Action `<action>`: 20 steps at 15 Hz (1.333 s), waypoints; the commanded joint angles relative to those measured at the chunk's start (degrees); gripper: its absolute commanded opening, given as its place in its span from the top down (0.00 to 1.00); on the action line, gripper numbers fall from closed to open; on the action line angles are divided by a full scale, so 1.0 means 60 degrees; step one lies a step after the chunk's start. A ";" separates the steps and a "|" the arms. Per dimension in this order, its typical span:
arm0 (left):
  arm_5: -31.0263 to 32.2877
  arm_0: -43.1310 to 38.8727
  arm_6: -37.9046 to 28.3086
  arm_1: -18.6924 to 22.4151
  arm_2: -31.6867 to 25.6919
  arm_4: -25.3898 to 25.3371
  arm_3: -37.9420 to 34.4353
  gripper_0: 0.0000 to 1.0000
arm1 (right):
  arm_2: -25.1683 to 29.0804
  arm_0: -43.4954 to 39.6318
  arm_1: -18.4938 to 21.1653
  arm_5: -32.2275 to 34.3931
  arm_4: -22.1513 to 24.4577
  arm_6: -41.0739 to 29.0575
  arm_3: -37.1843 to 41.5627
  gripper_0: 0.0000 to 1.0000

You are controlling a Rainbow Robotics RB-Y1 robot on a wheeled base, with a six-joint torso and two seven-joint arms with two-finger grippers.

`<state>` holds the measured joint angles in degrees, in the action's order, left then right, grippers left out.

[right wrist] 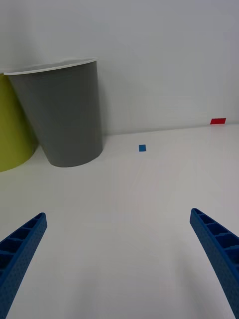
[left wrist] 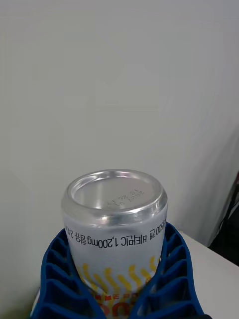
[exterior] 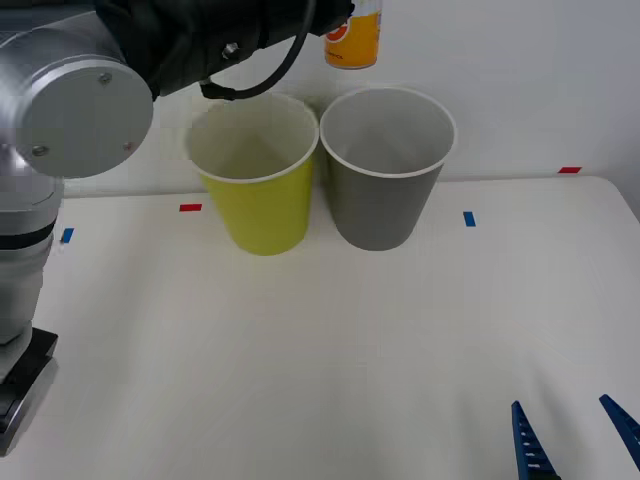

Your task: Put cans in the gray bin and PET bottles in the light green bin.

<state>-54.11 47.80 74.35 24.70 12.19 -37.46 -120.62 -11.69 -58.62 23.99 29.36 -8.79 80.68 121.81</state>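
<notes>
Can (left wrist: 114, 219) held up high, clamped between blue ribbed fingers (left wrist: 59, 279) of left gripper (left wrist: 117, 294); jaws closed narrow round its lower body. Silver end w/ printed date code faced the left wrist cam, yellow-orange print below, plain wall behind. In front view, orange lower part of same can (exterior: 352, 38) seen at top edge, above and just behind gap between the two bins, nearer the gray one. Left gripper itself hidden there behind black wrist & cable; left arm (exterior: 75, 120) reached in from upper left.

Gray bin (exterior: 385, 170) upright on table (exterior: 300, 360), white rim, white inside. Light green bin (exterior: 255, 175) upright just beside it on robot's left, rims touching or nearly so; cannot tell which. From right wrist cam, gray bin (right wrist: 62, 114) w/ light green bin (right wrist: 12, 129) partly behind it at edge.

Right gripper (exterior: 575, 435) low at near right of table, well apart from bins, jaws spread wide, holding nothing; in wrist view, right gripper (right wrist: 119, 254) over bare tabletop.

Tape marks on table: red (exterior: 190, 208) & blue (exterior: 67, 236) at left, blue (exterior: 469, 218) & red (exterior: 569, 170) at right.
</notes>
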 commanded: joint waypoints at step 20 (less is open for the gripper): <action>0.5518 0.0705 0.0719 -0.1538 0.2613 0.2919 0.5294 1.00 | 0.0000 0.0000 0.0000 0.0000 0.0000 0.0000 0.0000 0.00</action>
<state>-22.20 52.03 79.01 16.08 27.70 -20.42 -89.75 -11.69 -58.62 23.99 29.36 -8.79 80.68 121.82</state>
